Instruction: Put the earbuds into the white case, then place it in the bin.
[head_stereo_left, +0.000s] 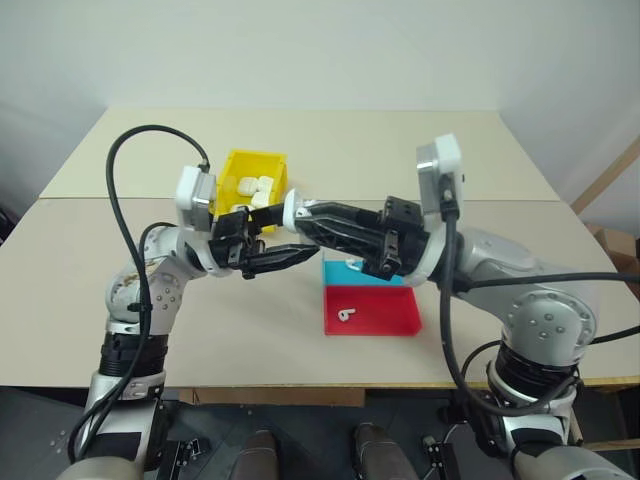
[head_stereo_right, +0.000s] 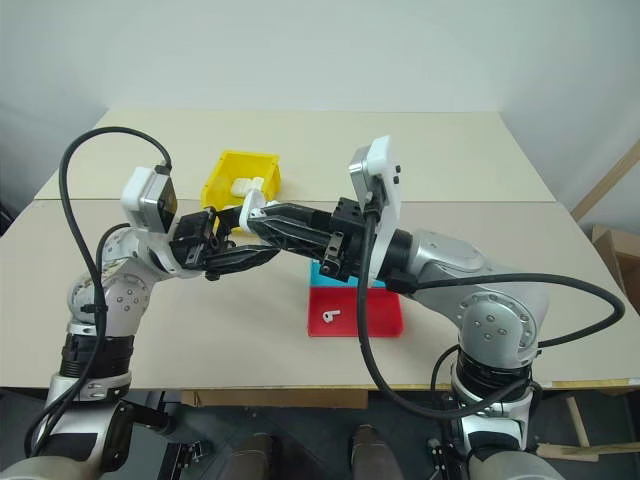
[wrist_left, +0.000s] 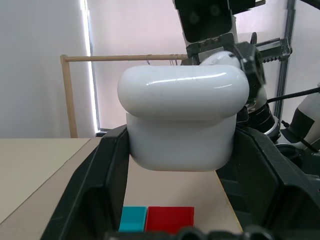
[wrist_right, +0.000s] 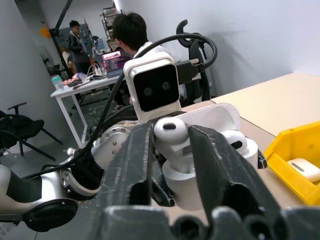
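Arms meet mid-air; left fingers (head_stereo_left: 262, 232) clamp open case (wrist_left: 182, 120), right fingers (wrist_right: 172, 150) pinch earbud (wrist_right: 170, 131) over it.

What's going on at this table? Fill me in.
The left end effector is clamped on the white case, held up above the table with its lid flipped open. The right end effector pinches an earbud right at the case's open top, and another seems already seated inside. A further earbud lies on the red tray. The yellow bin waits behind, holding a few white items.
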